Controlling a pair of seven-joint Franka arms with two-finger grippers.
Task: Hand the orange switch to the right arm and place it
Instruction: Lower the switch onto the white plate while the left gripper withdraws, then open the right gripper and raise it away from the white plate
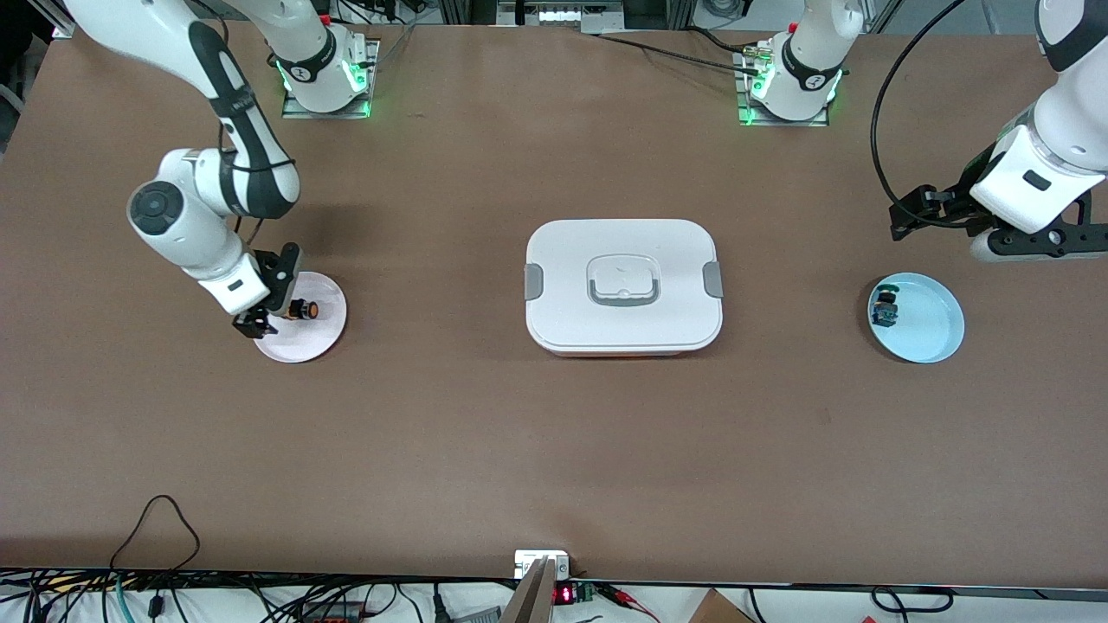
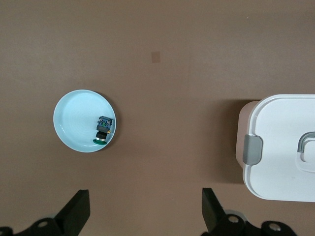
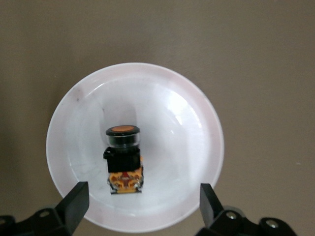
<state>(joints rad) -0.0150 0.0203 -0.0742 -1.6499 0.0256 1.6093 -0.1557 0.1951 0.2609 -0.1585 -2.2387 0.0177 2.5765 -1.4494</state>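
Observation:
The orange switch [image 1: 303, 309] lies on its side on a pale pink plate [image 1: 305, 344] at the right arm's end of the table. In the right wrist view the switch [image 3: 123, 157] shows its round orange end, black middle and orange body, resting free on the plate [image 3: 182, 123]. My right gripper [image 1: 270, 298] hangs low over this plate, open and empty [image 3: 142, 204], with its fingers wide on either side of the switch's body end and not touching it. My left gripper [image 1: 1047, 244] is open and empty [image 2: 145, 211], raised over the table beside the light blue plate.
A light blue plate [image 1: 930, 324] at the left arm's end holds a small blue-and-green switch [image 1: 885, 307]; both show in the left wrist view [image 2: 74, 118], [image 2: 102, 129]. A white lidded box [image 1: 623, 285] with grey clips sits mid-table.

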